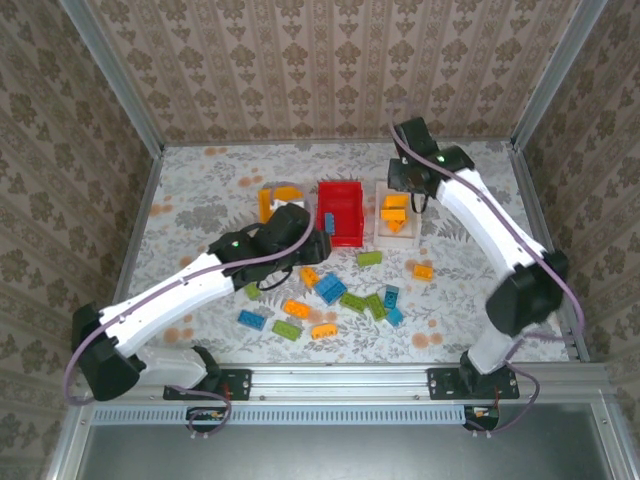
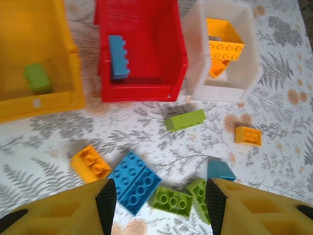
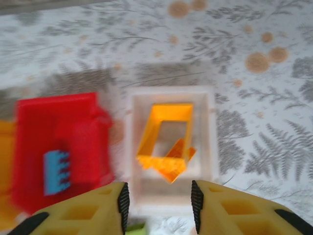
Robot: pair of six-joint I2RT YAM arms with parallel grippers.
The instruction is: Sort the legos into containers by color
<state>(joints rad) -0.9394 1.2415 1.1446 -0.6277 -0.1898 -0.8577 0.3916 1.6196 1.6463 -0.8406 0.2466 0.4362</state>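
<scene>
Three bins in a row on table (image 1: 200,215), top view: yellow-orange bin (image 1: 266,203), red bin (image 1: 345,236), white bin (image 1: 398,238); loose legos (image 1: 330,288) lie nearer the arm bases. Left gripper (image 1: 312,247) hangs over them, right gripper (image 1: 412,192) over white bin. L wrist: jaws spread, empty; blue brick (image 2: 119,56) in red bin, green brick (image 2: 37,77) in yellow-orange bin. R wrist: jaws spread, empty; orange bricks (image 3: 166,147) in white bin.

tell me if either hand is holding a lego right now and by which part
Nothing is held. The left hand is open above loose legos, and the right hand is open over the white bin.
</scene>
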